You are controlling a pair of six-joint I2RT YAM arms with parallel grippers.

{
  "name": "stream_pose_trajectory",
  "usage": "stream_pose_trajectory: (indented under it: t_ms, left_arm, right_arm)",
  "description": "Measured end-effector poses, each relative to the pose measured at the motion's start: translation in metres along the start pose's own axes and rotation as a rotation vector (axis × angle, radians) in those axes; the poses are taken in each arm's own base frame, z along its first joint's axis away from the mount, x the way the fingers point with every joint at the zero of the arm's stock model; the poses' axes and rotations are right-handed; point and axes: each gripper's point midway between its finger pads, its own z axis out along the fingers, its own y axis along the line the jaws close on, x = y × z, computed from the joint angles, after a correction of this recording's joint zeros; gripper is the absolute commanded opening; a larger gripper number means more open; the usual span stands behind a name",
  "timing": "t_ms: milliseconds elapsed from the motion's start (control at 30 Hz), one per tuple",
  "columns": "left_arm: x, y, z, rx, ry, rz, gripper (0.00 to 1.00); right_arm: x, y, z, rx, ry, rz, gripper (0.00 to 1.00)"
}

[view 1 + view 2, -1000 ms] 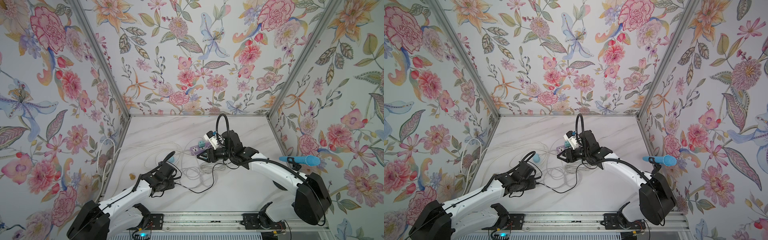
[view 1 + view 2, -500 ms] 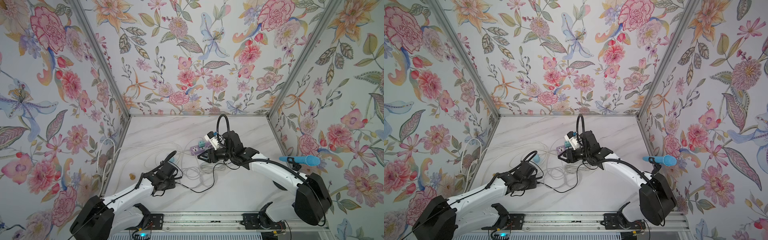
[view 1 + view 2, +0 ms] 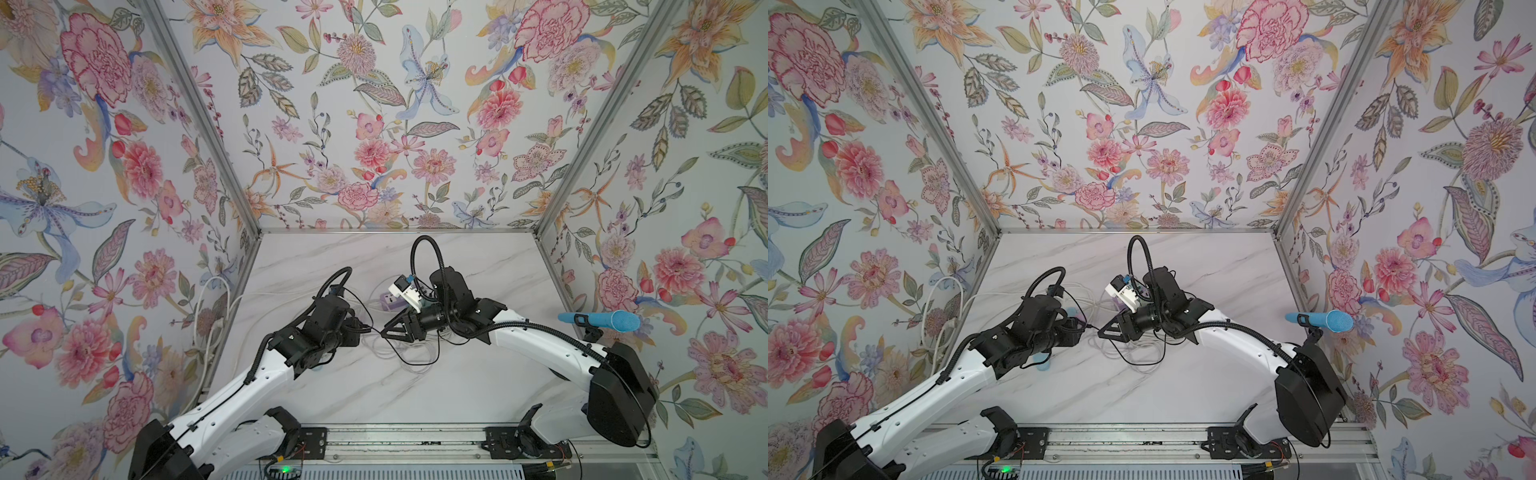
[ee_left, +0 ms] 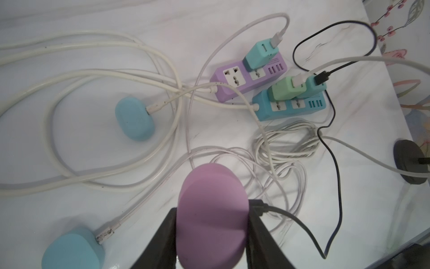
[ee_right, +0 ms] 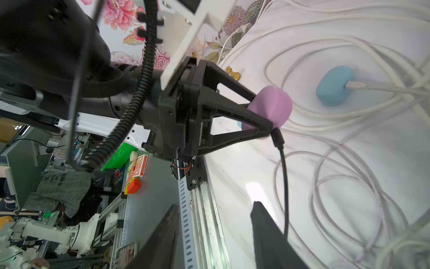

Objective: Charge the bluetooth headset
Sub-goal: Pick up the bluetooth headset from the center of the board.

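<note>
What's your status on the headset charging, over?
Status: left hand shut on purple case; right hand open, empty; black plug at case edge, seating unclear; white cable tangle beneath.

1 pink headset case, 2 blue headset cases, 2 power strips, 3 plug adapters.

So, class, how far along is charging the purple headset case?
Done: black cable runs from a teal adapter and its plug looks seated in the purple case. In hand: left end effector grips the case; right end effector open. Remaining: set down, release.
</note>
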Motion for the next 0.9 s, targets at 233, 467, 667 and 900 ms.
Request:
stream_pose_trajectory:
  t_ms: [233, 467, 667, 900]
  left_arm:
    - [-0.002, -0.006, -0.006, 0.031, 0.003, 0.036, 0.21]
    - [-0.007, -0.013, -0.015, 0.062, -0.013, 0.043, 0.21]
    - [-0.008, -0.017, -0.016, 0.084, -0.007, 0.046, 0.20]
    - [-0.008, -0.019, -0.014, 0.088, 0.001, 0.048, 0.20]
  right_arm:
    - [0.002, -0.015, 0.011, 0.011, 0.017, 0.021, 0.46]
    - [-0.008, -0.024, 0.021, 0.008, 0.005, 0.012, 0.41]
    - [-0.011, -0.036, 0.026, 0.014, -0.005, 0.028, 0.40]
    - [-0.019, -0.034, 0.025, 0.006, -0.032, 0.020, 0.16]
